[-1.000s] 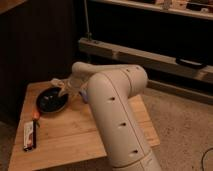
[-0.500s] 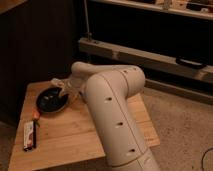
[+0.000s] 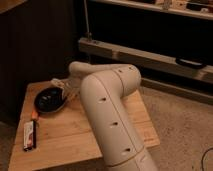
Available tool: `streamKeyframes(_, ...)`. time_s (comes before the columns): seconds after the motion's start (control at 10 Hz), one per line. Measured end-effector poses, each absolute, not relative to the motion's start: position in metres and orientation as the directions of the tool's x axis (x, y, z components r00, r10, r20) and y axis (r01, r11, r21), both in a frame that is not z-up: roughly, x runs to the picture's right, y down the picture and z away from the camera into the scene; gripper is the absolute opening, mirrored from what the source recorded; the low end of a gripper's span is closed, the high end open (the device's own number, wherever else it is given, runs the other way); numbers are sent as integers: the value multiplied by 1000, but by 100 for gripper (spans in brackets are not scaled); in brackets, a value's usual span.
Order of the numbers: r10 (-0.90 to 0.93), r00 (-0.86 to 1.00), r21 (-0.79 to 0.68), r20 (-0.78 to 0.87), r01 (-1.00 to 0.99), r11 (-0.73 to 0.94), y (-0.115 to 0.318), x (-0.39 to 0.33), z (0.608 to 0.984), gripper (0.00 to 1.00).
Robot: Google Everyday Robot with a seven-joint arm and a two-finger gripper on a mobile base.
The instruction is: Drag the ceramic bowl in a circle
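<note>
The ceramic bowl (image 3: 49, 100) is round, shallow and glossy black. It sits on the left part of the wooden table (image 3: 65, 135). My white arm (image 3: 107, 110) reaches from the front right across the table toward it. My gripper (image 3: 62, 89) is at the bowl's far right rim, touching or right over it. The arm's wrist hides part of the rim there.
A small orange item (image 3: 34, 114) lies just in front of the bowl. A flat white and dark packet (image 3: 30, 135) lies near the table's front left edge. Dark shelving (image 3: 150, 30) and a metal rail (image 3: 150, 57) stand behind the table.
The arm and the bowl have shifted slightly to the left.
</note>
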State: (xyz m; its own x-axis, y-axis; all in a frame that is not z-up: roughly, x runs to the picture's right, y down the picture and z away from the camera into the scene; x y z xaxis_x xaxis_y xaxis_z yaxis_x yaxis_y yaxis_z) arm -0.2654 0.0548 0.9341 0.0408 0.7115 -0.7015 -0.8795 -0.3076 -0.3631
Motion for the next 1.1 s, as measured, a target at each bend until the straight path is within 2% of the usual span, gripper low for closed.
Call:
streamKeyframes(0.1,708,37,-346,-705,-890,-298,56,-263,936,33)
streamKeyframes(0.4,704,33,-321,-710,-904,-281,60,-259,934,3)
streamKeyframes(0.5,703,29,-316,-711,-906,-281,61,-254,930,0)
streamKeyframes(1.1,689,-42,-205,-723,-940,-272,96,-167,882,0)
